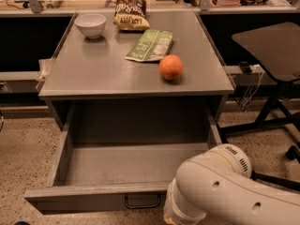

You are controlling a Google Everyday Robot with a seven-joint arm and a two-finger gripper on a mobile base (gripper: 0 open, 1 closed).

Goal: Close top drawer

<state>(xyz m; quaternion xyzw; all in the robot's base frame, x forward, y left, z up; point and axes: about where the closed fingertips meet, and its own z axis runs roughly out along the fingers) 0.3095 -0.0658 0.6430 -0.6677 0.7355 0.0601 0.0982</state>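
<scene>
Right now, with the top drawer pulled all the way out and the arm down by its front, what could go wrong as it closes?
The claw is barely in sight at the view's bottom edge, past the arm's wrist, so contact with the top drawer front is hard to check. The wrist sits right of the handle; an off-centre push might skew the drawer. A hard shut could jolt the orange and set it rolling.
</scene>
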